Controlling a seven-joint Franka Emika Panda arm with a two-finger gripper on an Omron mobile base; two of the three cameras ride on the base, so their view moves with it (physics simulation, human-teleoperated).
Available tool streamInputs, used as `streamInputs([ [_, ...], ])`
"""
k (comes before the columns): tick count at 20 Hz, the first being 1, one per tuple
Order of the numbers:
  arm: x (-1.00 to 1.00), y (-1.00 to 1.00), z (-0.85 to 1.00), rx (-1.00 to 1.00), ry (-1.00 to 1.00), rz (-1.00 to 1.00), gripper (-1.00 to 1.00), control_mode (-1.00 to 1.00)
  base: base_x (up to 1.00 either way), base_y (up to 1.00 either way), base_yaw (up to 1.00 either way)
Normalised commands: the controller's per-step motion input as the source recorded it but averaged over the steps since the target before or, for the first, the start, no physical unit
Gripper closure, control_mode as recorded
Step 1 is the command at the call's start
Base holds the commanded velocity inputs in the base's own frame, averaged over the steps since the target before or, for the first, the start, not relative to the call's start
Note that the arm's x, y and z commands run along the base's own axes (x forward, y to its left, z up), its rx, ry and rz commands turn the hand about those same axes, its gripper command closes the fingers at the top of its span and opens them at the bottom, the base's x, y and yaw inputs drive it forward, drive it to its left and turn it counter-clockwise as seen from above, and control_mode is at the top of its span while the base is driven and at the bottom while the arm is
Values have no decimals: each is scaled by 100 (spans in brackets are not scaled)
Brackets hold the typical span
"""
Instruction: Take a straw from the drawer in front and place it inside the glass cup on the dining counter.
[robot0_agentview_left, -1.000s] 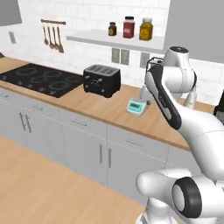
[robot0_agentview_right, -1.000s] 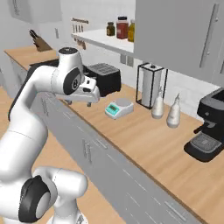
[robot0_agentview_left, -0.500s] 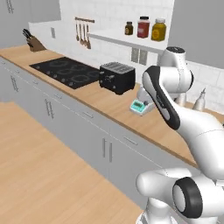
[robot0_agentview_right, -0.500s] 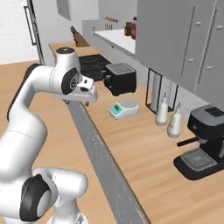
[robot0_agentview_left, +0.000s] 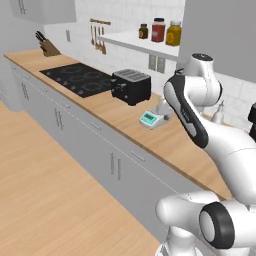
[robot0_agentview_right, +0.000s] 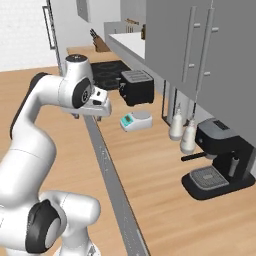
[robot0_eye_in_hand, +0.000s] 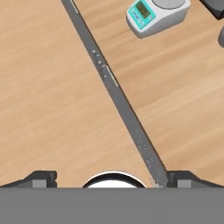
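From my left base view, a knife block (robot0_agentview_left: 46, 47) stands at the far left of the wall counter (robot0_agentview_left: 131, 119), then the black cooktop (robot0_agentview_left: 80, 79), the black toaster (robot0_agentview_left: 131, 86), and a small kitchen scale (robot0_agentview_left: 152, 119) with a teal face just beside my arm. Three jars (robot0_agentview_left: 159, 31) sit on the shelf above. Grey cabinet fronts with silver bar handles (robot0_agentview_left: 115, 166) run below the counter edge.

In the right base view, my hand hangs over the counter's front edge, left of the scale (robot0_agentview_right: 135, 121); two pale bottles (robot0_agentview_right: 182, 131) and a black coffee machine (robot0_agentview_right: 217, 158) follow to the right.

Looking down my pincer (robot0_eye_in_hand: 111, 179), I see floor on the left, the grey counter edge running diagonally, and the scale (robot0_eye_in_hand: 157, 14) at upper right. My fingertips (robot0_eye_in_hand: 41, 178) stand well apart, holding nothing. I see no red straw, open drawer or glass cup in any view.
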Motion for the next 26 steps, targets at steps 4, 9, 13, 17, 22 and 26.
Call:
streamInputs([
  [4,6,53,-1,-4,-8,0,-100,-100,0,0,0],
  [9,3,98,-38,-29,-11,-6,-100,-100,0,0,0],
  [13,24,89,-60,-34,0,-14,-100,-100,0,0,0],
  [17,38,61,-66,-32,0,-14,-100,-100,0,0,0],
  [22,43,35,-69,-35,0,-15,-100,-100,0,0,0],
  [26,42,6,-69,-34,0,-18,-100,-100,0,0,0],
])
